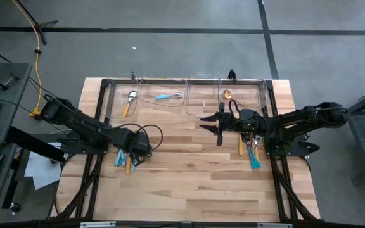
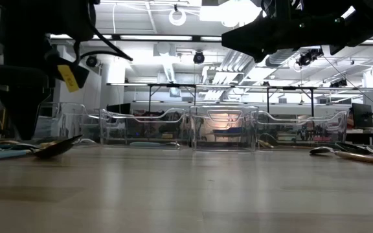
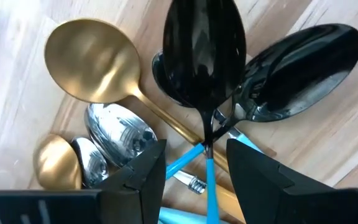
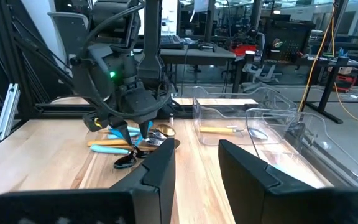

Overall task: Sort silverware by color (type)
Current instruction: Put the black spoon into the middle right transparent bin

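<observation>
Wood worktop (image 1: 189, 171): pale planks, with clear plastic bins (image 1: 189, 95) in a row along the far edge.
Left gripper (image 1: 138, 154): low over the pile of silverware at the worktop's left side; its fingers (image 3: 135, 180) stand apart on either side of a light-blue handle, and no closed grip shows.
Left pile (image 1: 124, 159): the left wrist view shows three black spoons (image 3: 204, 56) with blue handles, a gold spoon (image 3: 95, 62), two silver spoon bowls (image 3: 120, 130) and a second gold bowl, overlapping.
Right gripper (image 1: 219, 125): above the bare middle of the worktop, fingers partly open, holding nothing.
Right pile (image 1: 251, 151): light-blue and orange handles lying just beside the right arm.
Bins' contents: an orange-handled spoon (image 1: 128, 101) in the left bin, a light-blue-handled piece (image 1: 168, 97) in the next, a gold piece (image 1: 227, 94) further right.
</observation>
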Action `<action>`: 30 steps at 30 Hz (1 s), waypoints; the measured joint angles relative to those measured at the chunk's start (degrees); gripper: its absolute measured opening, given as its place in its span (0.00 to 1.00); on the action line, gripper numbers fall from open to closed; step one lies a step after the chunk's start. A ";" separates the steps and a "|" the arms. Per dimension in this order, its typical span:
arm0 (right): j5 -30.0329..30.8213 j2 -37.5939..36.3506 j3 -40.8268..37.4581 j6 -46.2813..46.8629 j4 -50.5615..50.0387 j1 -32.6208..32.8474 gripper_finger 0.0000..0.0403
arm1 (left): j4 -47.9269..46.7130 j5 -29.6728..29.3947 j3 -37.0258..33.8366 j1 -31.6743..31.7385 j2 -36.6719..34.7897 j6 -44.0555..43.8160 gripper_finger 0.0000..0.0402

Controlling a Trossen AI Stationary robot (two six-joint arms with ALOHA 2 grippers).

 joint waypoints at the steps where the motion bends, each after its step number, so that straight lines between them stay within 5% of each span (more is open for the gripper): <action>1: 0.00 0.00 0.00 0.00 -0.06 0.00 0.27 | 0.18 0.35 -0.02 0.35 0.00 0.53 0.39; 30: 0.02 0.00 0.00 0.02 -1.78 0.00 0.27 | 3.87 4.86 -7.22 0.22 -4.03 -5.35 0.27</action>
